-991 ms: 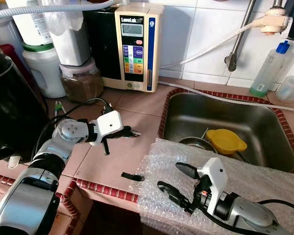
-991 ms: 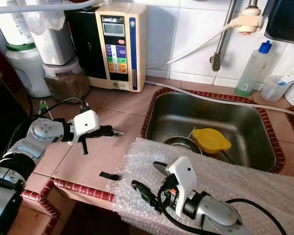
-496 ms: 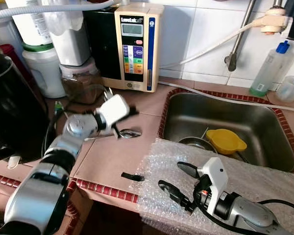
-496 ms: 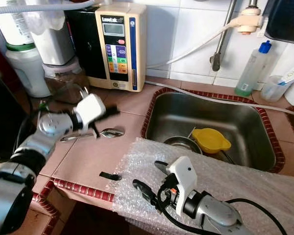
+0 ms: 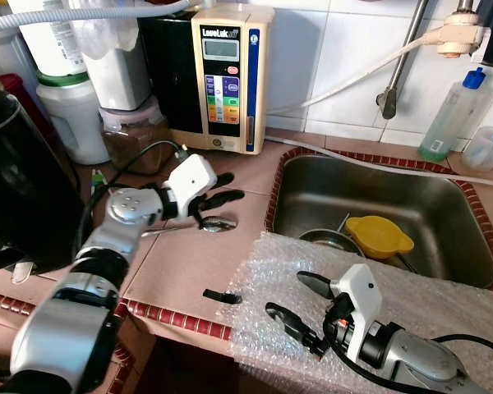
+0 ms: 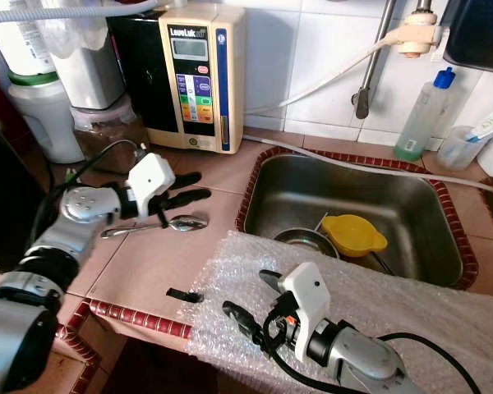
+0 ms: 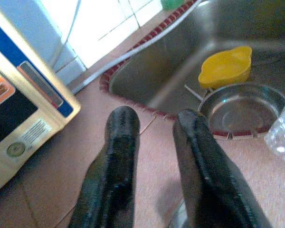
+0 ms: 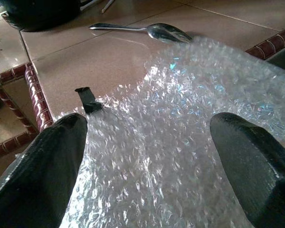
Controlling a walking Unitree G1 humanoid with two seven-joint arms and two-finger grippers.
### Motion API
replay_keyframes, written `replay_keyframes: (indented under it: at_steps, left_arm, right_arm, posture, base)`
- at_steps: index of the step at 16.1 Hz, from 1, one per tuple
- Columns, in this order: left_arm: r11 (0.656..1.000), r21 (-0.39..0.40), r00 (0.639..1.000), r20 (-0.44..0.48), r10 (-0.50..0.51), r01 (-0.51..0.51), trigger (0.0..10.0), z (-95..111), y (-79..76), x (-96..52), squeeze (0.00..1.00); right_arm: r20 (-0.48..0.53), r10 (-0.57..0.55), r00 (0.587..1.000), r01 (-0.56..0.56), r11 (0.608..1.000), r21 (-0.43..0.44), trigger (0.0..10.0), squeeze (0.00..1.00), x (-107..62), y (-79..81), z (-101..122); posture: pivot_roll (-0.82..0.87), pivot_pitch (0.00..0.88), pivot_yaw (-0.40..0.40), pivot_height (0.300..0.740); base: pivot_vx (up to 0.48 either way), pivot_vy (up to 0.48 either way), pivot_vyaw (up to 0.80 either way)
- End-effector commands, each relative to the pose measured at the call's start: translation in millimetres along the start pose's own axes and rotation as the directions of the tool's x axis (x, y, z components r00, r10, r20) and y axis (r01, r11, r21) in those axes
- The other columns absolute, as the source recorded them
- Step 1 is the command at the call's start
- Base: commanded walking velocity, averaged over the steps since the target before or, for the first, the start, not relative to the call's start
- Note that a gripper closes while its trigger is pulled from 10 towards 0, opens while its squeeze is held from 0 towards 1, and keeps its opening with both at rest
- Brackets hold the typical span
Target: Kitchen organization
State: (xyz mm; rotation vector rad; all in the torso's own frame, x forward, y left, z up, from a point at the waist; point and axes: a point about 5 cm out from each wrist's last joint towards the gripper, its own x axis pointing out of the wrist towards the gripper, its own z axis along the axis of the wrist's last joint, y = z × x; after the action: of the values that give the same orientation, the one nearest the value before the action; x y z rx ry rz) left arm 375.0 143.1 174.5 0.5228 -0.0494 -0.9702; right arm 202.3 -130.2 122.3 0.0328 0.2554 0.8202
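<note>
A metal spoon (image 5: 204, 223) lies flat on the tiled counter (image 5: 189, 271), left of the sink (image 5: 444, 215). My left gripper (image 5: 231, 186) hovers just above and behind the spoon's bowl, open and holding nothing; in the left wrist view its fingers (image 7: 117, 156) point toward the sink. My right gripper (image 5: 288, 296) is open low over a sheet of bubble wrap (image 5: 444, 308) at the counter's front edge, with nothing between its fingers. The right wrist view shows the spoon (image 8: 165, 32) lying beyond the bubble wrap (image 8: 180, 142).
The sink holds a yellow funnel-like cup (image 5: 379, 235) and a steel bowl (image 5: 327, 240). A small black piece (image 5: 222, 295) lies near the counter edge. A water ionizer (image 5: 228, 78), jars (image 5: 135, 135) and a black kettle (image 5: 20, 180) crowd the back left.
The spoon now lies on the counter where my left gripper was a second ago. That gripper let go, rose slightly toward the back and opened. The right arm stayed put.
</note>
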Motion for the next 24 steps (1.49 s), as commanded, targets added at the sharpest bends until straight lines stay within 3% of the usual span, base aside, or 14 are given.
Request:
replay_keyframes:
  at_steps: [1, 5, 8, 22, 23, 24]
  left_arm:
    - [0.998, 0.064, 1.000, -0.029, -0.006, 0.008, 10.0, 5, 9.2, -4.9, 1.00]
    - [0.996, 0.042, 0.994, -0.088, -0.070, 0.074, 10.0, -3, 6.3, -9.1, 1.00]
    - [0.992, 0.049, 0.984, -0.137, -0.110, 0.118, 10.0, -15, -4.3, -8.5, 1.00]
    - [0.993, -0.046, 0.962, -0.248, -0.119, 0.111, 10.0, -41, -21.8, -5.8, 1.00]
    - [0.984, -0.093, 0.949, -0.264, -0.169, 0.149, 10.0, -44, -25.9, -6.0, 0.60]
    - [0.984, -0.088, 0.945, -0.277, -0.175, 0.157, 10.0, -46, -27.1, -6.0, 0.32]
  right_arm:
    - [0.008, 0.006, 1.000, -0.006, 1.000, -0.019, 10.0, 0.55, -0.7, 1.7, 3]
    - [0.011, 0.009, 1.000, -0.009, 1.000, -0.013, 10.0, 0.55, 1.3, 3.9, 2]
    - [0.011, 0.010, 1.000, -0.010, 1.000, -0.016, 10.0, 0.54, 2.2, 5.3, 2]
    - [-0.001, 0.007, 1.000, -0.007, 1.000, -0.019, 10.0, 0.54, -0.6, 7.2, 0]
    - [-0.003, 0.006, 1.000, -0.006, 1.000, -0.019, 10.0, 0.54, -1.1, 7.4, 0]
    - [-0.003, 0.006, 1.000, -0.006, 1.000, -0.018, 10.0, 0.54, -1.1, 7.6, 0]
  posture:
    - [0.04, 0.036, 0.055, 0.740]
    - [0.05, 0.039, 0.062, 0.740]
    - [0.04, 0.038, 0.063, 0.740]
    - [0.02, 0.047, 0.065, 0.740]
    - [0.02, 0.049, 0.064, 0.740]
    - [0.02, 0.049, 0.065, 0.740]
  base:
    - [0.000, 0.000, 0.00]
    - [0.000, 0.000, 0.00]
    - [0.000, 0.000, 0.00]
    - [0.000, 0.000, 0.00]
    - [0.000, 0.000, 0.00]
    - [0.000, 0.000, 0.00]
